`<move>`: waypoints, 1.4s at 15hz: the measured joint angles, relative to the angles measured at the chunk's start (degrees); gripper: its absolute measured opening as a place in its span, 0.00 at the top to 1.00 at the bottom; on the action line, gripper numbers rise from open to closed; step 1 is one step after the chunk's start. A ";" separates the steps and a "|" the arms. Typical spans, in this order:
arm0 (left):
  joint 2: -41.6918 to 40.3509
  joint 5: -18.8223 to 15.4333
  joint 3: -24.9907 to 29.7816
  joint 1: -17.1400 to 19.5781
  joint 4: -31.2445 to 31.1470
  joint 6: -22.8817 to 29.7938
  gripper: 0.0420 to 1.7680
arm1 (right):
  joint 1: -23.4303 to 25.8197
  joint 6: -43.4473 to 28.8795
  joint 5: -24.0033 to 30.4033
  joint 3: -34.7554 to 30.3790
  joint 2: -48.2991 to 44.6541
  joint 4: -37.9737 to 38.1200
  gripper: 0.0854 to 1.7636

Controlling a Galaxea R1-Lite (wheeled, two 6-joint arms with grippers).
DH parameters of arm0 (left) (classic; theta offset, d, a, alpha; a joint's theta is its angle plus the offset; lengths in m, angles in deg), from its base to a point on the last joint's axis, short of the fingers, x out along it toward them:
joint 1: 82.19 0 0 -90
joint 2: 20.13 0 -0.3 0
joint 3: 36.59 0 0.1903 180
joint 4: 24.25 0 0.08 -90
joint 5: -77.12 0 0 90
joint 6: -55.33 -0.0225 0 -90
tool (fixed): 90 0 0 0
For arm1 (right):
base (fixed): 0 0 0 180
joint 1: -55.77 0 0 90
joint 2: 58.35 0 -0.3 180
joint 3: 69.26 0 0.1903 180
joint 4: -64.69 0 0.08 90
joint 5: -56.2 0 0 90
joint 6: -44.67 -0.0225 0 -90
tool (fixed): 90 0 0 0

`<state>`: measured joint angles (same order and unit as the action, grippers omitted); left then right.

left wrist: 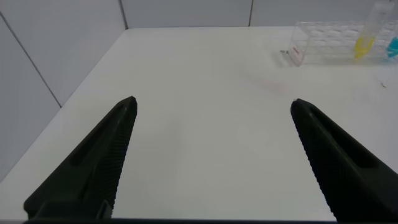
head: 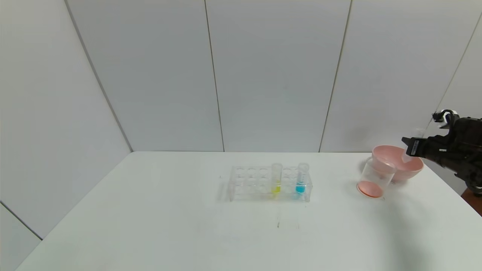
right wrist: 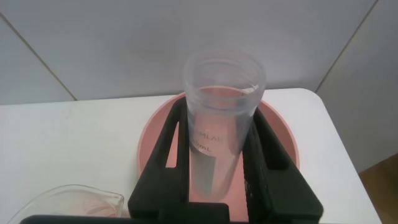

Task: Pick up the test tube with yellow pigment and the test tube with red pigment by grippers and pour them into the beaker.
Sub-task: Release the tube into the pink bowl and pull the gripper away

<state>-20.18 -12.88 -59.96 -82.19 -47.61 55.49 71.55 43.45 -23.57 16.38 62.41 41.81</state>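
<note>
The yellow-pigment test tube (head: 276, 178) stands upright in a clear rack (head: 248, 184) mid-table; it also shows in the left wrist view (left wrist: 367, 34). My right gripper (head: 408, 148) is partly open around a clear test tube (right wrist: 221, 124) that shows no liquid inside, tilted above the pink bowl (head: 412, 169), its mouth away from the wrist. The beaker (head: 376, 177) stands just left of the bowl with red-orange liquid at its bottom; its rim shows in the right wrist view (right wrist: 68, 202). My left gripper (left wrist: 212, 102) is open and empty over bare table, out of the head view.
A blue-liquid tube (head: 301, 178) stands in the rack to the right of the yellow one. The pink bowl (right wrist: 280, 143) sits near the table's far right corner. Grey wall panels stand behind the table.
</note>
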 joint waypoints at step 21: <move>0.00 0.00 0.00 0.00 0.00 0.00 0.00 | -15.76 -10.83 -6.16 -7.64 -25.39 14.18 0.08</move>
<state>-20.18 -12.88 -59.96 -82.19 -47.61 55.49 55.79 32.62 -29.73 8.73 37.02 55.99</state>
